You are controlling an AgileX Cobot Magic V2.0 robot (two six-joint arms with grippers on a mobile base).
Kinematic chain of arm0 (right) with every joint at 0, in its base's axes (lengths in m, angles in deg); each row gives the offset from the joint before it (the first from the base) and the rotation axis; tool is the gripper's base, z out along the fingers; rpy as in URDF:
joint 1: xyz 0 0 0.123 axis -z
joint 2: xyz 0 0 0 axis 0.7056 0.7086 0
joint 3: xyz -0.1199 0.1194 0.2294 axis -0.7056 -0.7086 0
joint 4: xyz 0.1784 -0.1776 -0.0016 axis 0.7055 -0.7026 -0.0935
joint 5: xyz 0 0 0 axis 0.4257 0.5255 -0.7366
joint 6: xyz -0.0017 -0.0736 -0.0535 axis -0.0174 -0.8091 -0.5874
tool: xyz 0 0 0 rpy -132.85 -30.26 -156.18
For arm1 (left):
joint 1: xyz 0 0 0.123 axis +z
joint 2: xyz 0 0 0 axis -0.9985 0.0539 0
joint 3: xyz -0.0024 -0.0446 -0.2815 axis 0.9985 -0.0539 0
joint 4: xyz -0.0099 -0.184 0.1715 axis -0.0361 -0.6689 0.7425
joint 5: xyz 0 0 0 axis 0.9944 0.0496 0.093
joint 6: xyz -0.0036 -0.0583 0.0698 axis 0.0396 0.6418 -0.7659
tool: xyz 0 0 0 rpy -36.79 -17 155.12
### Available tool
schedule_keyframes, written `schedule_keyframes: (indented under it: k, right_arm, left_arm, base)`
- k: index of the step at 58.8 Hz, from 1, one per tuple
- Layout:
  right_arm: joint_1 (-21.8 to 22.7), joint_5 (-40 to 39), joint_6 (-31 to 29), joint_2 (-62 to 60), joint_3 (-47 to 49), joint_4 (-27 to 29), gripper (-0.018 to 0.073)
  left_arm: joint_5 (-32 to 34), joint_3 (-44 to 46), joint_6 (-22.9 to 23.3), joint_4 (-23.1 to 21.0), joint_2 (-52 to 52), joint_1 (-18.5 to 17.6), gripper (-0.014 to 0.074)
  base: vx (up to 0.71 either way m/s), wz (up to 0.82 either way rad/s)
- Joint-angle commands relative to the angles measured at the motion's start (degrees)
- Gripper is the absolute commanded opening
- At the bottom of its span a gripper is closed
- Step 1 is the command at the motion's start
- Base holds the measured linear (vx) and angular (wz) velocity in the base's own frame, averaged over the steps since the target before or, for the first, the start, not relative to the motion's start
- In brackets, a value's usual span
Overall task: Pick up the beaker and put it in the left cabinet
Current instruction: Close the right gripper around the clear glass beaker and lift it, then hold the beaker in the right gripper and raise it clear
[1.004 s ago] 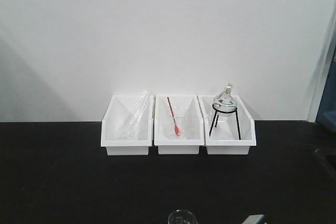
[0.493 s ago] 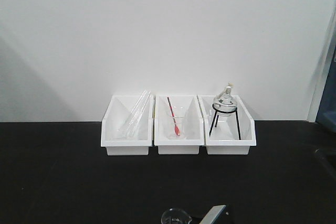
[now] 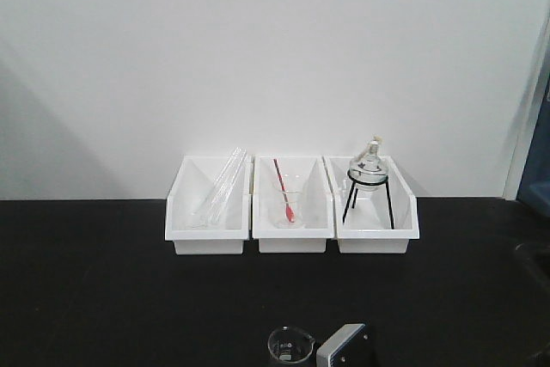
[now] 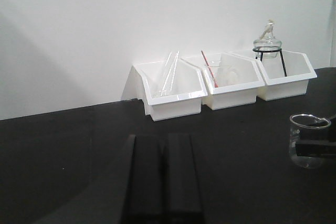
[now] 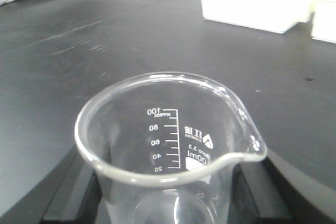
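The beaker (image 5: 173, 145) is small clear glass with a pour spout and white marks up to 100 ml. It stands upright between my right gripper's (image 5: 173, 203) black fingers (image 5: 68, 192), which press on both its sides. It also shows at the bottom edge of the front view (image 3: 290, 345), beside the right gripper's grey body (image 3: 344, 347), and in the left wrist view (image 4: 310, 140) with a black finger across it. My left gripper (image 4: 164, 140) is shut and empty, well above the black tabletop (image 4: 63, 145), left of the beaker. The left cabinet is out of view.
Three white bins stand against the back wall. The left one (image 3: 209, 208) holds glass tubes. The middle one (image 3: 292, 208) holds a clear beaker with a red-handled tool. The right one (image 3: 375, 208) holds a round flask on a black tripod. A blue edge (image 3: 537, 169) shows far right.
My right gripper has come in from the right to the beaker and closed round it. The beaker now sits slightly higher in the front view.
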Motion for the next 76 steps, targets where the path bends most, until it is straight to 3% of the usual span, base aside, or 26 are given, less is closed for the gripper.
schedule_keyframes:
  k: [1, 3, 11, 29, 51, 56, 76]
  right_arm:
    - [0.14, -11.82, -0.36, -2.86, 0.93, 0.61, 0.0042]
    - [0.14, -11.74, -0.06, -3.0, 0.8, 0.52, -0.0012]
    - [0.14, -9.5, 2.0, -5.53, -0.5, 1.0, -0.0008]
    - [0.32, 7.95, 4.7, -24.77, -6.06, 2.07, -0.0004]
    - [0.32, 49.98, 10.97, -60.11, -10.68, 1.01, -0.0004]
    - [0.32, 55.45, 10.97, -67.35, -12.5, 1.01, -0.0004]
    - [0.32, 65.57, 10.97, -86.06, -20.13, 1.42, -0.0004]
  left_arm:
    - [4.8, -0.94, 0.15, -0.47, -1.09, -0.32, 0.0001]
    - [4.8, -0.94, 0.15, -0.47, -1.09, -0.32, 0.0001]
    - [4.8, -0.94, 0.15, -0.47, -1.09, -0.32, 0.0001]
    - [4.8, -0.94, 0.15, -0.47, -1.09, -0.32, 0.0001]
    - [4.8, -0.94, 0.15, -0.47, -1.09, -0.32, 0.0001]
    - [4.8, -0.94, 0.15, -0.47, -1.09, -0.32, 0.0001]
    - [4.8, -0.94, 0.15, -0.47, -1.09, -0.32, 0.0001]
  base:
    - [0.0, 0.0]
    - [0.0, 0.0]
    - [0.0, 0.0]
    - [0.0, 0.0]
    - [0.0, 0.0]
    - [0.0, 0.0]
    - [0.0, 0.0]
